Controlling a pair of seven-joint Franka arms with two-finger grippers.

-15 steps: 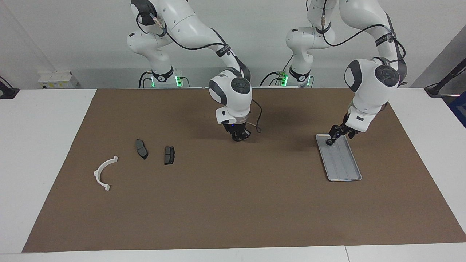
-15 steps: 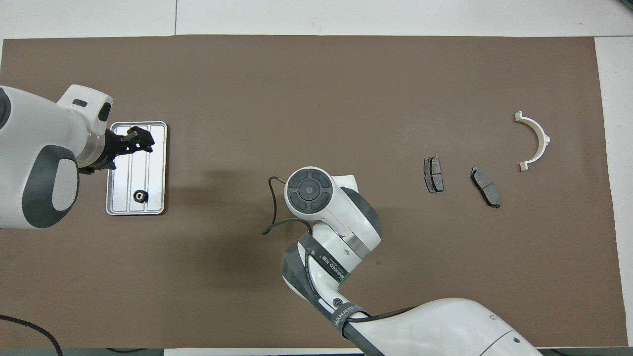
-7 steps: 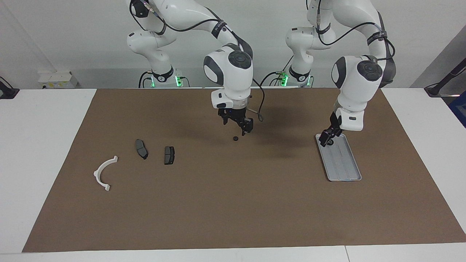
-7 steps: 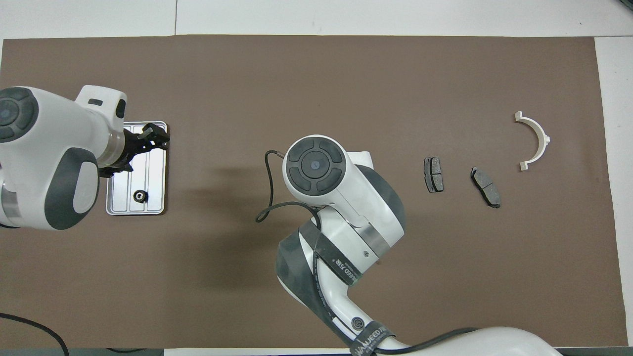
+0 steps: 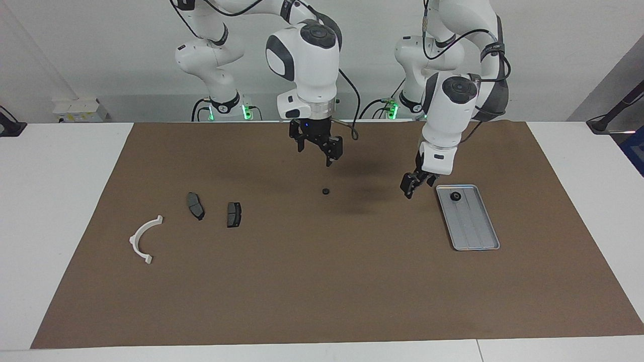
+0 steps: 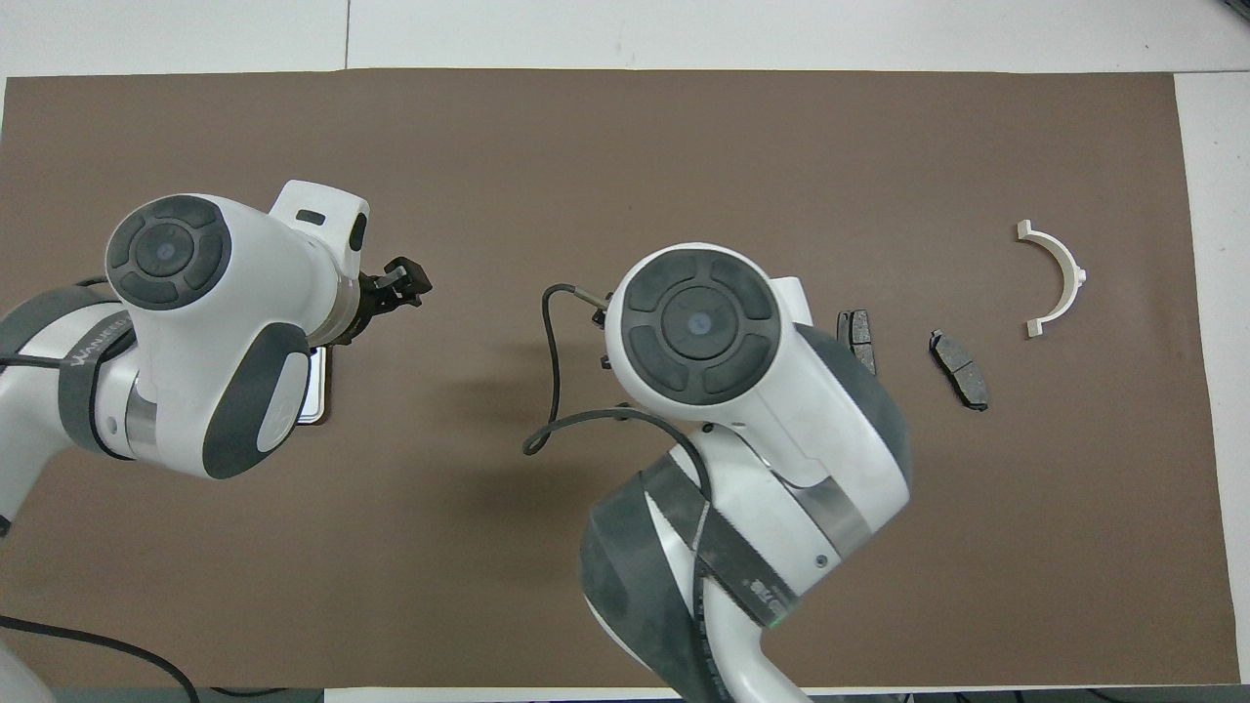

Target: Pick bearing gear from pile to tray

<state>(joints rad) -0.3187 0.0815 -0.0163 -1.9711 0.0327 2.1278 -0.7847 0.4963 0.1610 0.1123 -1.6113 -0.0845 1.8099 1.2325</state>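
My right gripper (image 5: 317, 147): raised, pointing down, fingers parted, nothing held. My left gripper (image 5: 413, 183): low, pointing down, fingers parted, empty. Both my arms bent at elbow.

Some lettering on the arms' bands (image 6: 93, 344) can be read.

White arms (image 5: 307, 55), black cables

A white bench (image 5: 60, 166) carries a brown mat (image 5: 322, 281) (covering most of it). A plain pale wall (image 5: 100, 50) rises past it, evenly lit.
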